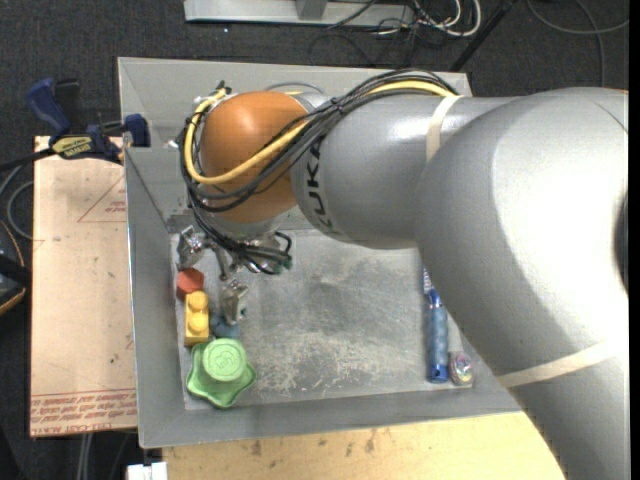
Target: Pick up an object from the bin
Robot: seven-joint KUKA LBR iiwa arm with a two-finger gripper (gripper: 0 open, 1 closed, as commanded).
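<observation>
The gripper [234, 303] hung low just past the green lobed lid [220, 371], toward the far wall. Whether it was released or clenched could not be told. The yellow block [197, 316] lay touching the lid's far edge, just left of the gripper, with the red block [188, 284] beyond it. The yellow block looked light, stiff and probably slick, so it would best be pinched across its flat long sides. A blue pen [436, 333] lay well right of the lid. Black letters on the arm [400, 178] perhaps read "KUKA".
</observation>
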